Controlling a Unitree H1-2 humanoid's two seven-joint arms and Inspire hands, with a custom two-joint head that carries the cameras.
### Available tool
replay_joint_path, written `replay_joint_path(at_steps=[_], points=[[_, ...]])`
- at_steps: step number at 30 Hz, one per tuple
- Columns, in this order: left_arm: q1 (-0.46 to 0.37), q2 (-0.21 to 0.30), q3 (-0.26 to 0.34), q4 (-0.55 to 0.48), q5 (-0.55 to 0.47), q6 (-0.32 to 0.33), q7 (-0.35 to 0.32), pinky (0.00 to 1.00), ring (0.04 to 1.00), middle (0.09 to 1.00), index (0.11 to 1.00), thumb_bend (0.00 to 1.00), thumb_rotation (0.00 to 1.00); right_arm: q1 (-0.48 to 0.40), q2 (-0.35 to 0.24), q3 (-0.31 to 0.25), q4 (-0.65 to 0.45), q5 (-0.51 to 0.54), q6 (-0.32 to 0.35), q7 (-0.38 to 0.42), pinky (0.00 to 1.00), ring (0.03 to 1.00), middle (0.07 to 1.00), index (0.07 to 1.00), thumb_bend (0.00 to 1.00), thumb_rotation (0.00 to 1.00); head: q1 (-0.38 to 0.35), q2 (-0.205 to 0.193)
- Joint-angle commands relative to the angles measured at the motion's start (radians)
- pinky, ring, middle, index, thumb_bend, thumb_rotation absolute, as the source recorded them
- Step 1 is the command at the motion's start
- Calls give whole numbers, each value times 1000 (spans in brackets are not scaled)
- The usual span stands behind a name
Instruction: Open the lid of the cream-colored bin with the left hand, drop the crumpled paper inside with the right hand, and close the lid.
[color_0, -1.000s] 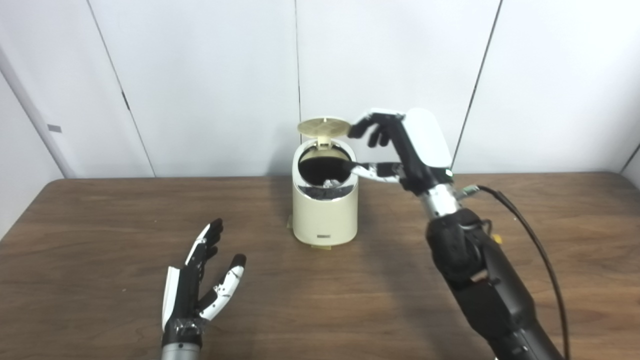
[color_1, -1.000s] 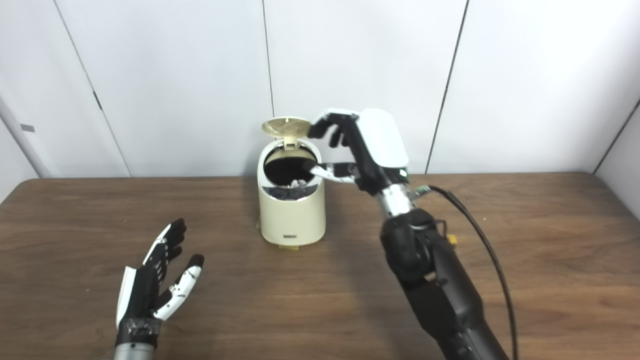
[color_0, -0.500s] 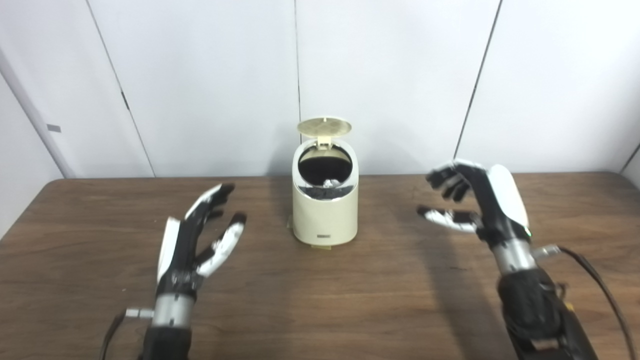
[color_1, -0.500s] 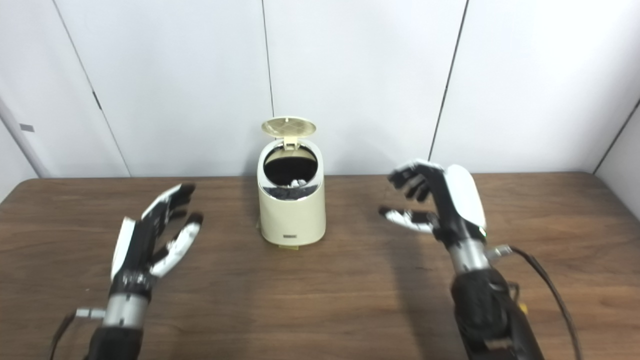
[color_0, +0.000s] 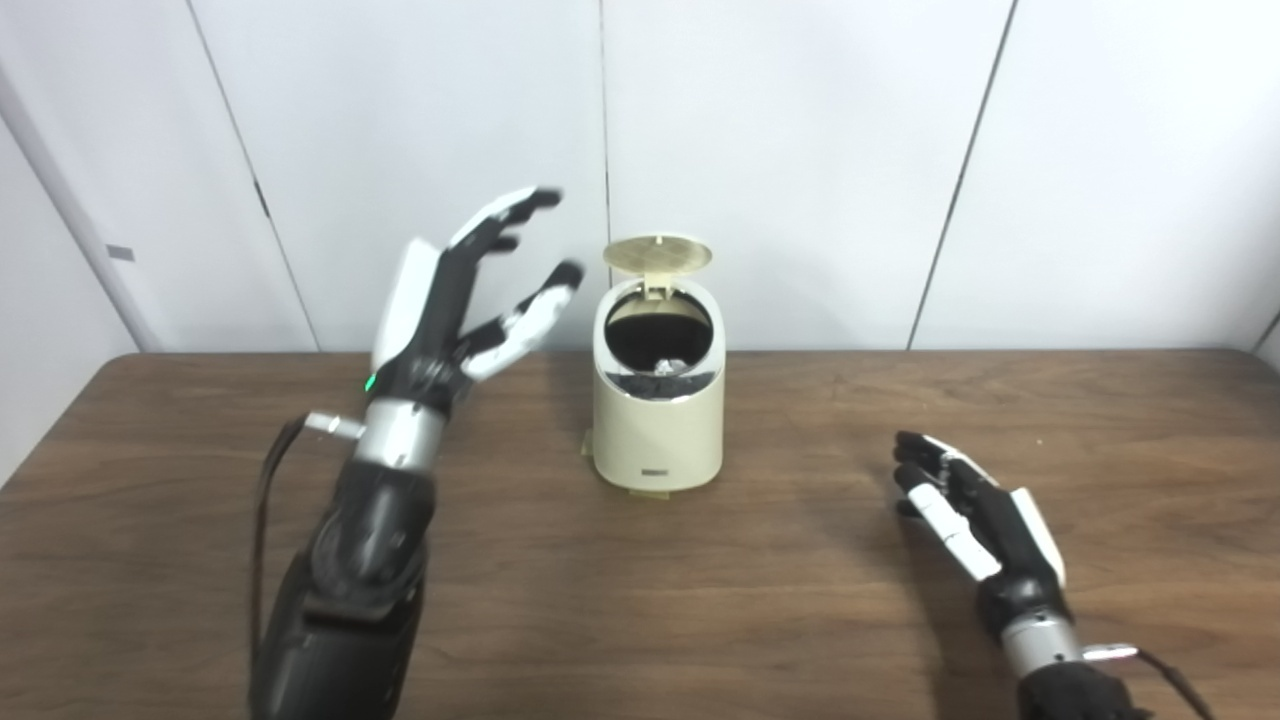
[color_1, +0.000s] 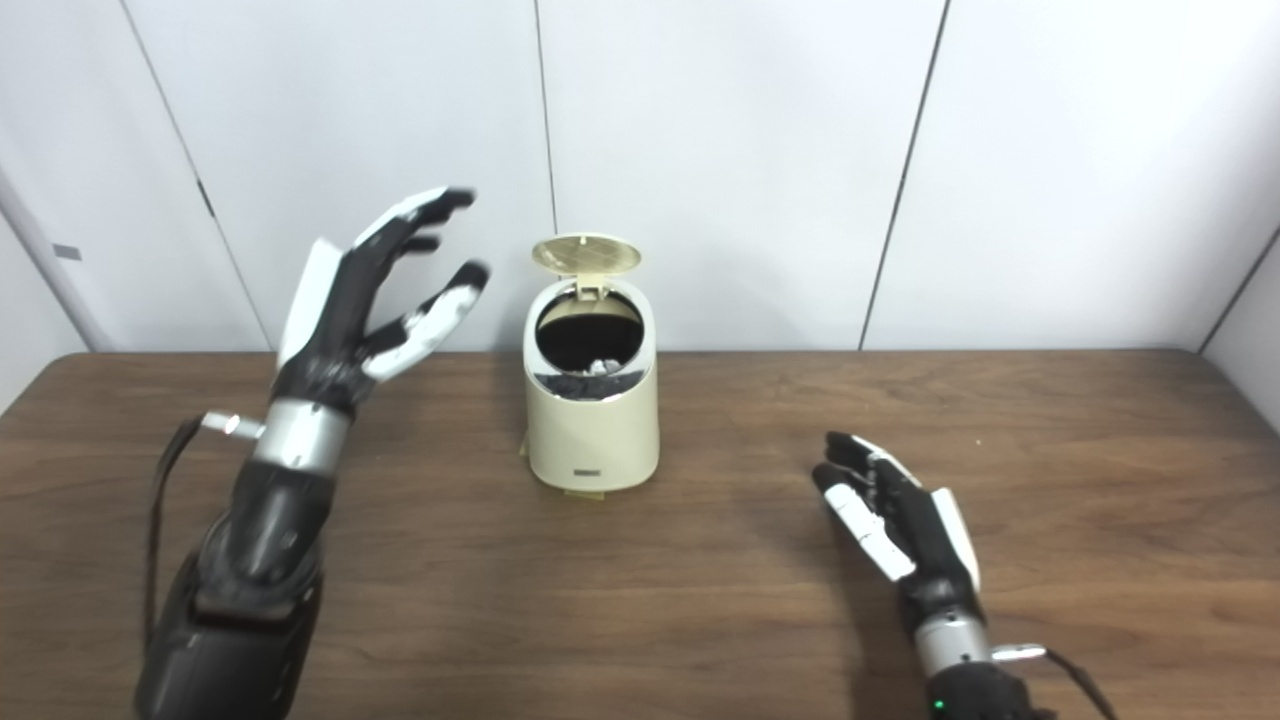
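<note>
lid up, paper in the bin, both hands empty

cream-colored bin (color_0: 658, 420) stands mid-frame on the table (color_0: 640, 600), its lid (color_0: 659, 254) tipped up; crumpled paper (color_0: 668, 366) lies inside. left hand (color_0: 450, 300) raised at upper left, fingers spread wide. right hand (color_0: 975, 525) low at lower right, fingers loosely extended.

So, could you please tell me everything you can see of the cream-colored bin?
The cream-colored bin is a small, rounded, smooth plastic-looking tub standing upright on the wooden table near the wall. Its round lid stands open on a rear hinge. The dark inside holds crumpled paper. A small dark label sits low on its front. Neither hand touches it.
</note>
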Motion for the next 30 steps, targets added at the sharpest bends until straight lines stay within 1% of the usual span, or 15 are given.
replay_joint_path(at_steps=[1, 3, 5, 6, 8, 10, 14, 17, 20, 22, 25, 26, 28, 29, 30], points=[[-99, 11, -15, 27, 34, -6, -5, 804, 864, 867, 855, 563, 572, -16, -2, -1, -16, 28, -25, 3, 746, 831, 849, 829, 529, 864, 1, 1], [-136, 10, -29, 55, 49, 9, -12, 806, 871, 877, 867, 579, 602, -18, 15, -8, -8, 67, -28, 8, 778, 847, 858, 836, 527, 916, -2, -4], [-165, 17, -45, 73, 80, 23, -23, 814, 881, 892, 877, 590, 599, -19, 31, -24, 3, 131, -38, 20, 801, 858, 869, 845, 565, 942, -3, -6], [-179, 23, -53, 81, 95, 29, -30, 812, 885, 900, 885, 588, 603, -20, 40, -32, 9, 162, -40, 24, 834, 870, 883, 852, 578, 937, -3, -8], [-208, 32, -70, 94, 120, 44, -50, 812, 889, 914, 895, 589, 596, -20, 62, -51, 17, 221, -42, 23, 844, 877, 890, 853, 597, 937, -2, -9], [-235, 44, -91, 116, 143, 40, -68, 810, 892, 917, 897, 597, 566, -17, 75, -58, 22, 254, -54, 23, 838, 887, 901, 863, 615, 938, -3, -9], [-283, 66, -143, 155, 201, 48, -115, 822, 912, 934, 922, 594, 585, -11, 90, -56, 23, 262, -75, 11, 805, 882, 896, 868, 628, 919, -7, -9], [-314, 71, -169, 191, 228, 50, -132, 826, 916, 937, 918, 610, 577, -12, 94, -53, 24, 268, -86, 12, 796, 882, 897, 872, 620, 902, -6, -8], [-342, 86, -216, 231, 302, 36, -136, 801, 905, 937, 911, 605, 599, -12, 96, -52, 18, 267, -79, 5, 846, 889, 898, 878, 629, 945, -2, -7], [-352, 98, -247, 250, 347, 28, -141, 811, 909, 926, 883, 605, 640, -13, 98, -54, 18, 263, -75, -5, 899, 888, 893, 885, 639, 988, 0, -7], [-360, 122, -287, 264, 419, 15, -143, 840, 931, 909, 842, 615, 714, -17, 96, -54, 23, 260, -76, -11, 944, 892, 888, 893, 638, 999, 1, -7], [-361, 132, -302, 263, 448, 20, -152, 850, 933, 900, 820, 625, 709, -18, 95, -54, 26, 256, -76, -15, 952, 894, 890, 896, 637, 1000, 0, -9], [-361, 145, -321, 261, 488, 28, -169, 868, 948, 908, 791, 637, 785, -21, 93, -52, 30, 249, -77, -21, 943, 887, 883, 897, 646, 1000, -1, -7], [-360, 151, -328, 262, 507, 29, -173, 868, 950, 910, 785, 640, 797, -22, 91, -50, 33, 246, -78, -23, 941, 886, 882, 897, 648, 1000, -3, -8], [-358, 154, -332, 261, 522, 32, -178, 832, 936, 902, 758, 647, 819, -23, 88, -47, 35, 243, -78, -23, 944, 887, 882, 901, 654, 1000, -6, -7]])
